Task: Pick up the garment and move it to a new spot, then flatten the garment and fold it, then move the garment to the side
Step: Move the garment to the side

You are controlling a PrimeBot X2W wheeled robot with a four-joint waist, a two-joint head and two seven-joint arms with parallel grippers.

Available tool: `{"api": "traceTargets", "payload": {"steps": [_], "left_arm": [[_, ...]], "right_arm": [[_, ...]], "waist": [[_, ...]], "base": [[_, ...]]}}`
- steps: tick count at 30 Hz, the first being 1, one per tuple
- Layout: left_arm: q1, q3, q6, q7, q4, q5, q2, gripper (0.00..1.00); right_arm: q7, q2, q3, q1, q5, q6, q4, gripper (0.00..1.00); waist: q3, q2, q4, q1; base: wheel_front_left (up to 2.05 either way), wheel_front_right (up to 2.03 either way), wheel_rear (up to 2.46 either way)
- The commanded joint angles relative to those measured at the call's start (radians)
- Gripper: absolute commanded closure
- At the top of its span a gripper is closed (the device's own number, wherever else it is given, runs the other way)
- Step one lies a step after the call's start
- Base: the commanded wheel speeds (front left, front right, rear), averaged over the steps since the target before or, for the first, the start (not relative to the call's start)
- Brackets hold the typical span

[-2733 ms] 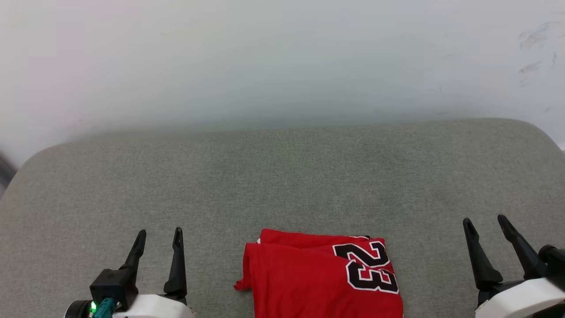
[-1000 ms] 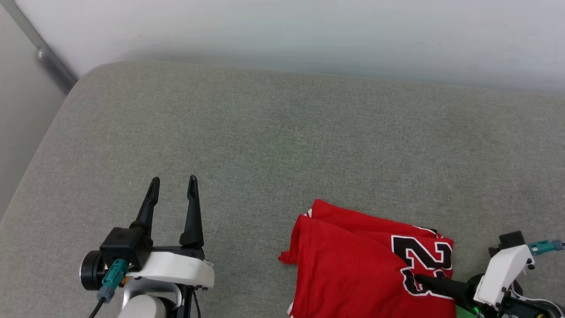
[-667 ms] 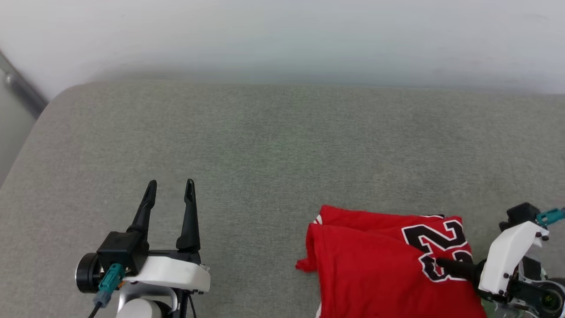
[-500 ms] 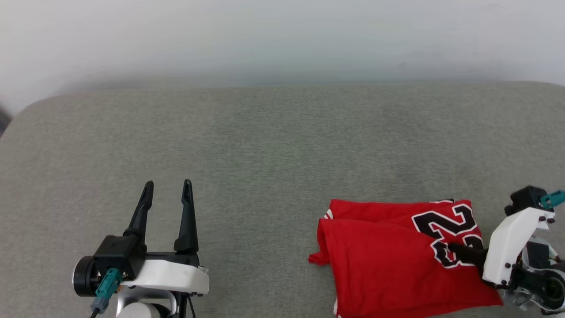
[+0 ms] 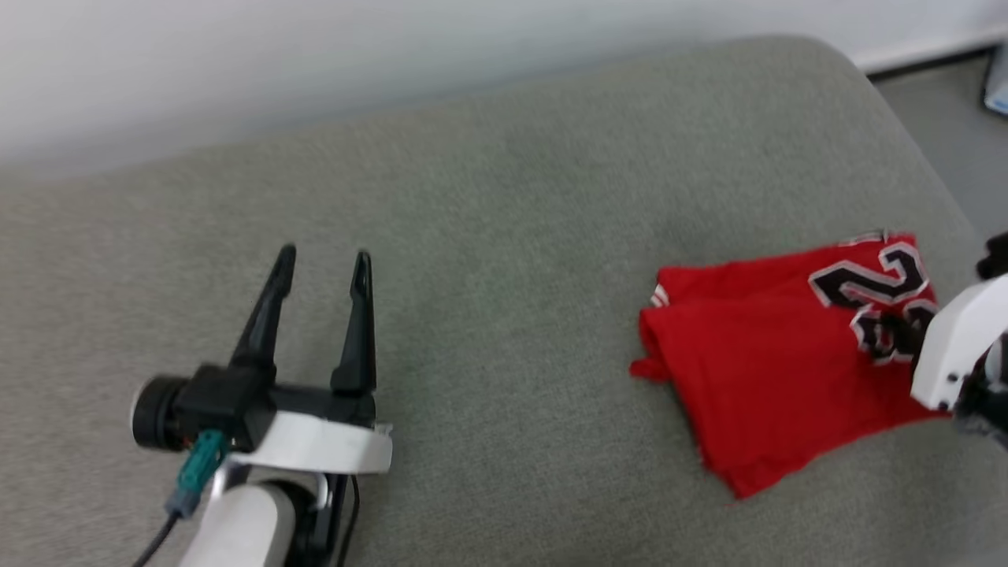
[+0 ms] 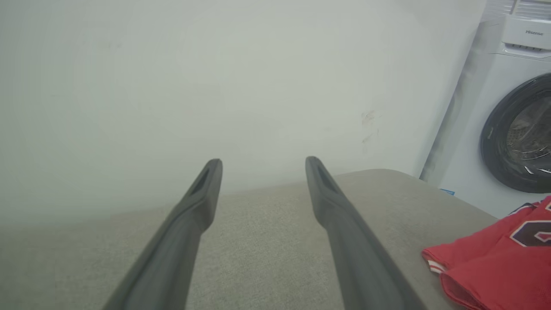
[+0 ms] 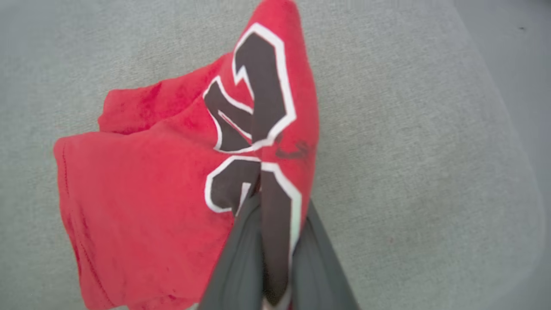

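While the left tool [image 5: 324,253] hovered over the near left part of the grey fabric cushion [image 5: 512,236], its two long dark fingers stood wide apart with nothing between them. They pointed toward the pale wall [image 5: 315,63] behind the cushion. Seen from the left wrist, that tool was well apart from the garment [image 5: 772,370], which showed only at the lower right edge of that view.

The red jersey T-shirt lay folded on the cushion's right side, close to its rounded far right corner. One layer sat over another, and a small point of cloth stuck out at the left edge. A strip of white, red-striped trim [image 5: 657,295] peeked from the upper left corner of the fold. The black, white-outlined "23" [image 5: 882,307] faced up at the end nearest the right arm.

The right tool [image 7: 280,202] was clamped on the garment. From the right wrist, its fingers were pressed together with a ridge of printed cloth pinched between them, right through the lower numeral. Cloth next to the grip rose in a raised fold, while the rest spread over the cushion. The head view was blurred around this tool, so its fingertips could not be made out there.

A white front-loading washing machine [image 6: 516,129] stood beyond the cushion's right end, against the wall.
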Motion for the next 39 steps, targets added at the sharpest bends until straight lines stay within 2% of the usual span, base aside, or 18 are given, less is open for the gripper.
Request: {"api": "traceTargets", "payload": {"steps": [1, 7, 14, 17, 20, 21, 22, 23, 30, 35, 39], "left_arm": [[-0.037, 0.001, -0.006, 0.011, -0.012, 0.011, 0.013, 0.0], [-0.149, -0.017, -0.024, 0.052, -0.057, 0.051, 0.044, 0.0], [-0.213, -0.021, -0.035, 0.102, -0.125, 0.084, 0.088, 0.0], [-0.222, -0.017, -0.032, 0.124, -0.153, 0.094, 0.104, 0.0], [-0.227, -0.016, -0.029, 0.135, -0.171, 0.101, 0.116, 0.0], [-0.227, -0.015, -0.028, 0.14, -0.175, 0.102, 0.12, 0.0], [-0.228, -0.015, -0.028, 0.145, -0.178, 0.101, 0.122, 0.0], [-0.227, -0.016, -0.029, 0.147, -0.178, 0.1, 0.125, 0.0], [-0.199, -0.01, -0.027, 0.147, -0.15, 0.08, 0.129, 0.0], [-0.168, -0.007, -0.02, 0.116, -0.112, 0.061, 0.115, 0.0], [-0.124, -0.008, -0.016, 0.075, -0.068, 0.026, 0.087, 0.0]], "right_arm": [[-0.032, -0.002, -0.014, -0.049, -0.015, 0.0, 0.024, 1.0], [-0.161, -0.031, -0.09, -0.183, -0.071, 0.0, 0.138, 1.0], [-0.271, -0.103, -0.202, -0.303, -0.116, 0.0, 0.241, 1.0], [-0.296, -0.107, -0.237, -0.332, -0.13, 0.0, 0.278, 1.0], [-0.324, -0.081, -0.254, -0.348, -0.142, 0.0, 0.321, 1.0], [-0.344, -0.075, -0.251, -0.353, -0.15, 0.0, 0.33, 0.76], [-0.362, -0.069, -0.243, -0.352, -0.165, 0.0, 0.343, 0.44], [-0.377, -0.058, -0.238, -0.352, -0.174, 0.0, 0.356, 0.0], [-0.482, -0.024, -0.188, -0.351, -0.235, 0.0, 0.421, 0.0], [-0.547, -0.047, -0.16, -0.308, -0.273, -0.001, 0.43, 0.0], [-0.563, -0.058, -0.11, -0.253, -0.301, 0.0, 0.391, 0.0]], "waist": [[0.106, -0.0001, -0.058, 0.0], [0.245, -0.0001, -0.056, 0.0], [0.352, -0.0001, -0.053, 0.0], [0.384, -0.0001, -0.056, 0.0], [0.402, -0.0001, -0.062, 0.0], [0.405, -0.0001, -0.064, 0.0], [0.407, -0.0001, -0.067, 0.0], [0.407, -0.0001, -0.071, 0.0], [0.353, -0.0001, -0.095, 0.0], [0.258, -0.0001, -0.089, 0.0], [0.165, -0.0001, -0.066, 0.0]], "base": [[0.0, 0.0, 0.0], [0.0, 0.0, 0.0], [0.0, 0.0, 0.0], [0.0, 0.0, 0.0], [0.0, 0.0, 0.0], [0.0, 0.0, 0.0], [0.0, 0.0, 0.0], [0.0, 0.0, 0.0], [0.0, 0.0, 0.0], [0.0, 0.0, 0.0], [0.0, 0.0, 0.0]]}}
